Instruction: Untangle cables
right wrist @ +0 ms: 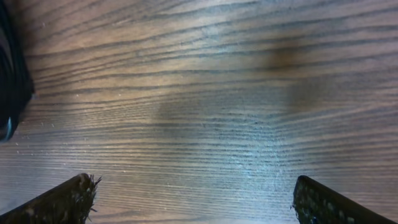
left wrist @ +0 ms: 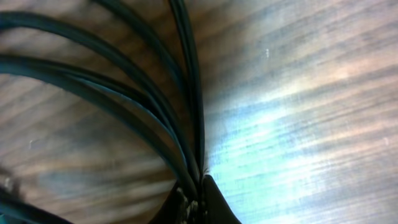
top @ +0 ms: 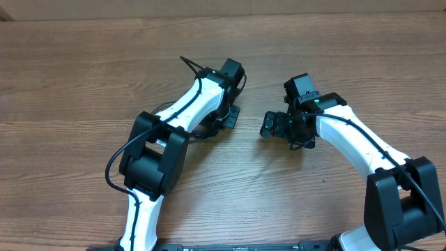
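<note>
The left gripper [left wrist: 194, 198] is clamping the cables [left wrist: 194, 93] fanning ahead of its tips, likely needing a slow lift, while the right gripper [right wrist: 194, 194] is gaping empty.

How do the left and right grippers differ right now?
The left gripper is shut on the cables, strands fanning from its tips; the right gripper is wide open, holding nothing. The left gripper sits over the cables; the right gripper over bare table. Both are close to the table.
</note>
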Motion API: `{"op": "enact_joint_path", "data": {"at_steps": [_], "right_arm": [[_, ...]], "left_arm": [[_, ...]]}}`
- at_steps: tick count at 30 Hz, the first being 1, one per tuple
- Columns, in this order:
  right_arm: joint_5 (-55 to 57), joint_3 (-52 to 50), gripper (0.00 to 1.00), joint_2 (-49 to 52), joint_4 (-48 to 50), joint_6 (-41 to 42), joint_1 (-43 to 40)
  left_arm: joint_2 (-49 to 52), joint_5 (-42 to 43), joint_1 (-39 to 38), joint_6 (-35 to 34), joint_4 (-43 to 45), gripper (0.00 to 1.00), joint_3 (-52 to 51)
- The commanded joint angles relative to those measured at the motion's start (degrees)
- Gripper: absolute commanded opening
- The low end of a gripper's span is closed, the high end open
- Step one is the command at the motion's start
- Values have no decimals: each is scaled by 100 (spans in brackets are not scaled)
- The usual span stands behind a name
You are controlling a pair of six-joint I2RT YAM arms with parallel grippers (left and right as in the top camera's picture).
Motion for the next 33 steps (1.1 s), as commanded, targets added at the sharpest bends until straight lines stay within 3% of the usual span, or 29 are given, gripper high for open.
{"op": "enact_joint_path", "data": {"at_steps": [1, 8, 16, 33], "right_arm": [[20, -24, 100, 33, 103, -17, -4], [-636, -22, 100, 33, 389, -372, -4], [-2339, 48, 100, 31, 1298, -595, -15], [-2667, 85, 100, 26, 2702, 627, -9]], "left_arm": [[-341, 361, 120, 7, -409, 4, 796], [-1137, 2723, 463, 455, -625, 4, 1954], [-1668, 4081, 1084, 372, -765, 4, 2098], [-1668, 4551, 1110, 461, -1008, 4, 2098]]}}
